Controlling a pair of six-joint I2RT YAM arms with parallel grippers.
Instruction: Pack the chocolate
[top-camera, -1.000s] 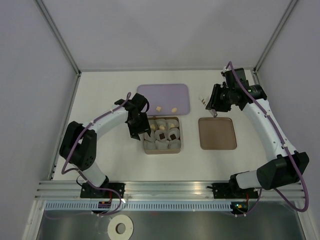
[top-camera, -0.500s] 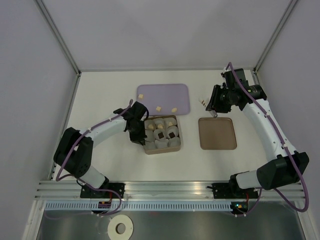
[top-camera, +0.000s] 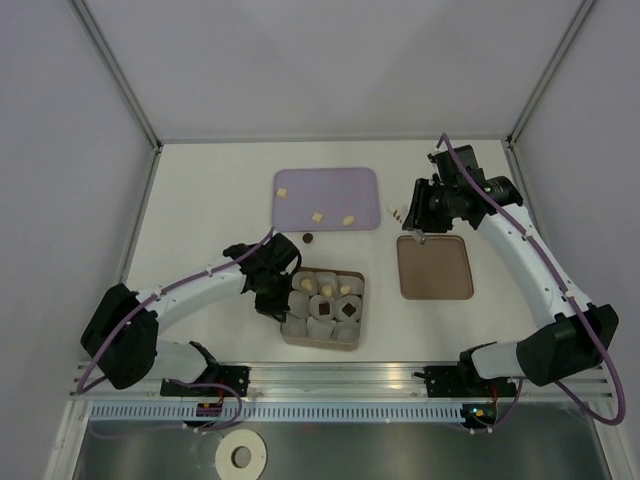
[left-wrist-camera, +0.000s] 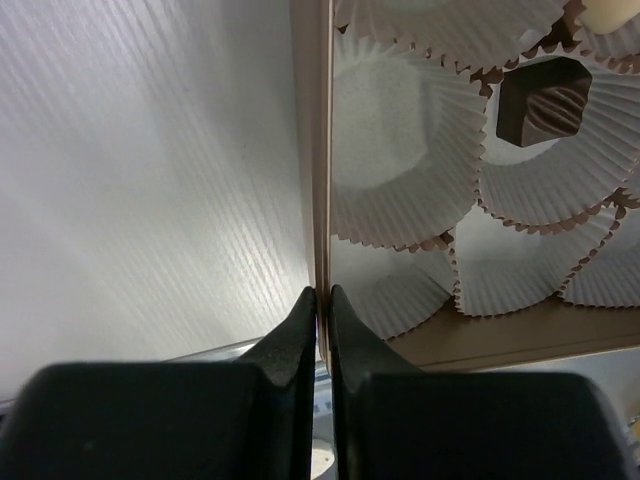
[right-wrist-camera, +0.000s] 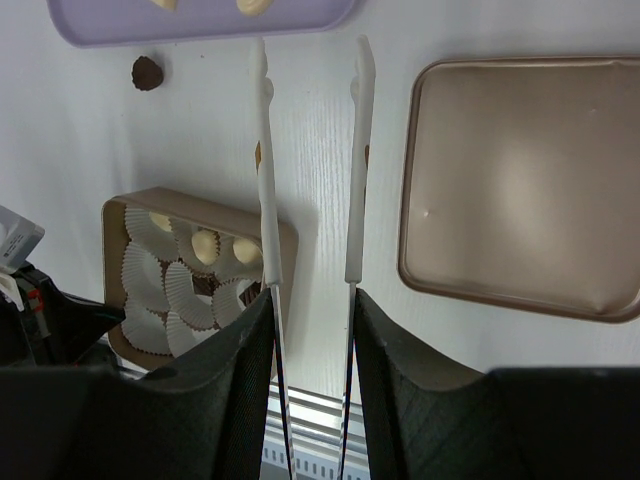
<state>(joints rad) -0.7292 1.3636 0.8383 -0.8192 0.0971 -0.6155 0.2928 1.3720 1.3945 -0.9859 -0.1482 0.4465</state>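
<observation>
A tan box (top-camera: 287, 335) of white paper cups holds several pieces of chocolate, pale ones (right-wrist-camera: 205, 243) and two dark ones (left-wrist-camera: 543, 100). My left gripper (top-camera: 272, 291) is shut on the box's left wall (left-wrist-camera: 322, 180); its jaws (left-wrist-camera: 322, 292) pinch the thin rim. Three pale chocolates (top-camera: 318, 216) lie on the purple tray (top-camera: 355, 185). One dark piece (top-camera: 309, 238) (right-wrist-camera: 148, 72) lies on the table between tray and box. My right gripper (top-camera: 417, 212) (right-wrist-camera: 311, 300) is shut on white-tipped tweezers (right-wrist-camera: 262, 150), which hang over the table with nothing between their tips.
The flat brown lid (top-camera: 435, 267) (right-wrist-camera: 520, 180) lies to the right of the box, under the right arm. White walls close in the table on three sides. The arms' base rail (top-camera: 340, 378) runs along the near edge.
My left gripper has shut on the box's left wall and drawn the box toward the near edge. A dark piece now shows behind the box. The right arm has shifted left with the tweezers.
</observation>
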